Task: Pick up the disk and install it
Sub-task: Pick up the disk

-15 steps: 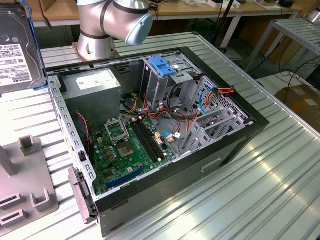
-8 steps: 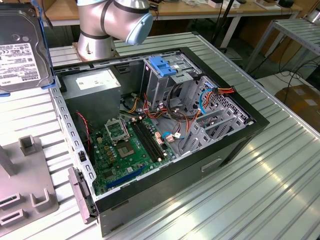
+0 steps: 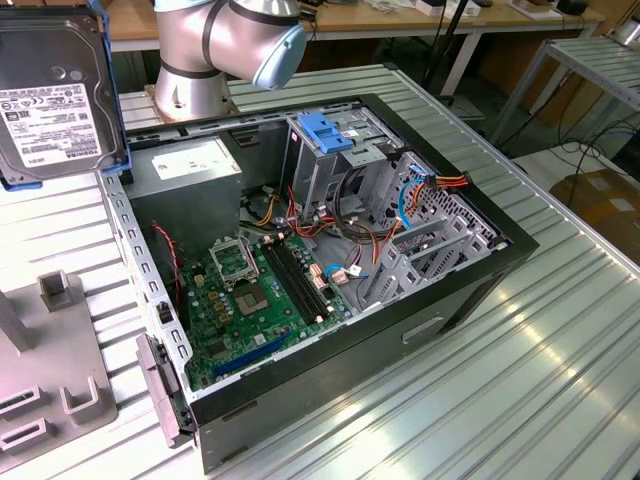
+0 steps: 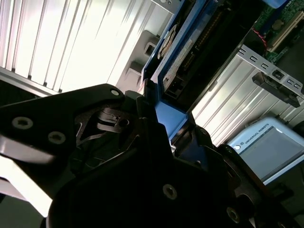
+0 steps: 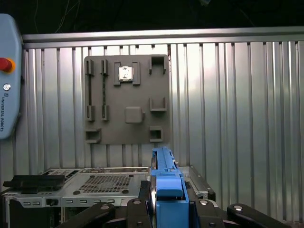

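Closest to the lens, the gripper is seen clenched on the disk by its blue rails. The disk is held aloft just outside the open computer case, well apart from the case's drive cage. With so narrow a hold (a judgement), it could be tilted and jammed against the cage. Grey-silver metal and a white label are shown.

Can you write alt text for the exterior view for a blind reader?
A disk with blue side rails, label toward the camera, is up at the exterior view's left, next to an open computer case on a metal table. A robot arm stands behind the case.
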Tool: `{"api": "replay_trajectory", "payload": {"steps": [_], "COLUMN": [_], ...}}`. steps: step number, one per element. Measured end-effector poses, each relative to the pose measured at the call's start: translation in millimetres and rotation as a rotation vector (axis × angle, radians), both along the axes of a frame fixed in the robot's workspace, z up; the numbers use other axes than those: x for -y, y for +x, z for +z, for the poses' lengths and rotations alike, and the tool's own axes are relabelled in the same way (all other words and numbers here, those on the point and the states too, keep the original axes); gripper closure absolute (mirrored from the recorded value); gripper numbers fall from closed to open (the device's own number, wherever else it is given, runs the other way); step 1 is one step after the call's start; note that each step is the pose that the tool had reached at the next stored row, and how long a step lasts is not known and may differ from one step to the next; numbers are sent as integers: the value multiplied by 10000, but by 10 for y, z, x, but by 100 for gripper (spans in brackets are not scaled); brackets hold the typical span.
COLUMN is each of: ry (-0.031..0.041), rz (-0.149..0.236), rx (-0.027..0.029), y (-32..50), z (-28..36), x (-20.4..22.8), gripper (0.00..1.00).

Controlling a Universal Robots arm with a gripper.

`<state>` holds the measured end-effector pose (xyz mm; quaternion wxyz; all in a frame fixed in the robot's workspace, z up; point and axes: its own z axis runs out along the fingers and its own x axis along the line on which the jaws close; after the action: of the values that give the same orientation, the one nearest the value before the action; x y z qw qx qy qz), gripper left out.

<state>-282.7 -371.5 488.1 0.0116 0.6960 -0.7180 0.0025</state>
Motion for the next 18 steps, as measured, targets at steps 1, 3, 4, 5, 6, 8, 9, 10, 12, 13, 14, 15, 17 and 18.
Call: {"api": "replay_trajectory", "payload": {"steps": [1, 3, 4, 5, 6, 8, 9, 10, 12, 13, 14, 15, 17, 18], "ry": [1, 0, 0, 1, 0, 0, 0, 0, 0, 0, 0, 0, 0, 0], "rz": [0, 0, 0, 0, 0, 0, 0, 0, 0, 0, 0, 1, 0, 0], "rx": [0, 0, -1, 0, 0, -1, -1, 0, -1, -1, -1, -1, -1, -2], "y": [22, 61, 79, 112, 133, 178, 197, 227, 275, 309, 327, 344, 385, 407], "z": [0, 0, 0, 0, 0, 0, 0, 0, 0, 0, 0, 0, 0, 0], "x": [0, 0, 0, 0, 0, 0, 0, 0, 0, 0, 0, 0, 0, 0], "gripper": [63, 63, 63, 63, 63, 63, 63, 63, 63, 63, 63, 63, 63, 63]}}
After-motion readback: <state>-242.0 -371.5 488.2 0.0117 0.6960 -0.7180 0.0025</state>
